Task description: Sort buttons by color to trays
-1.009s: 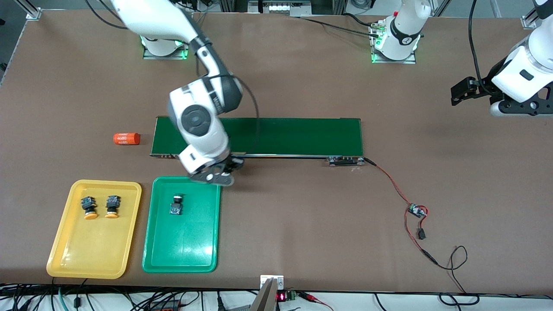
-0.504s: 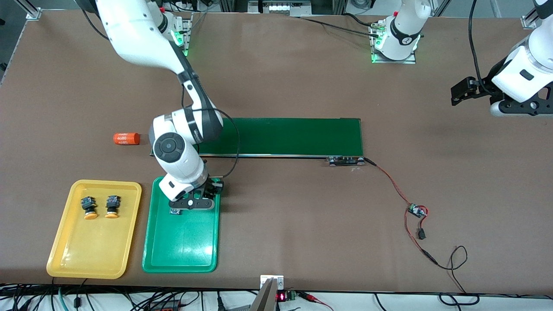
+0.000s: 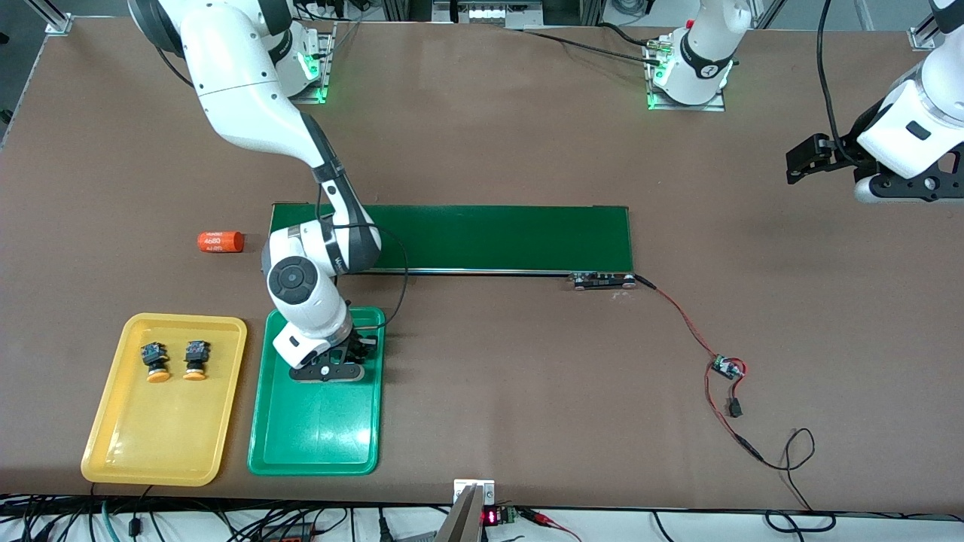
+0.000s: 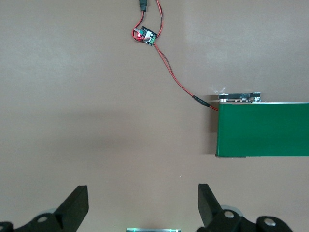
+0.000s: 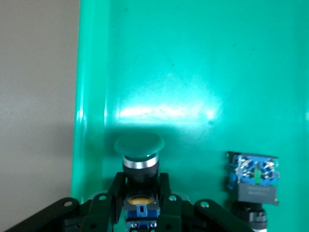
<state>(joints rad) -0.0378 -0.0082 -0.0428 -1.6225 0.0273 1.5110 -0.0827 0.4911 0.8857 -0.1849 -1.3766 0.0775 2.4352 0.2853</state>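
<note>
My right gripper (image 3: 331, 363) hangs low over the green tray (image 3: 316, 429), at the tray's end nearest the belt. It is shut on a green-capped button (image 5: 139, 153), its fingers (image 5: 165, 186) clamping the black-and-blue body, the cap pointing out over the tray floor (image 5: 193, 72). A second green button (image 5: 253, 181) lies on the tray beside it; the front view hides that one under the gripper. Two yellow-orange buttons (image 3: 156, 361) (image 3: 196, 360) lie side by side in the yellow tray (image 3: 166, 444). My left gripper (image 3: 807, 159) waits open over bare table at the left arm's end, nothing between its fingers (image 4: 77, 205).
The long dark-green conveyor belt (image 3: 489, 237) lies across the table's middle, with its motor end (image 4: 239, 96) wired by red-black leads to a small circuit board (image 3: 727, 366). An orange cylinder (image 3: 221, 242) lies beside the belt's other end.
My right gripper came from the belt's edge and went down over the green tray with the green button in it, covering the button that lies there. The left arm stayed still.
</note>
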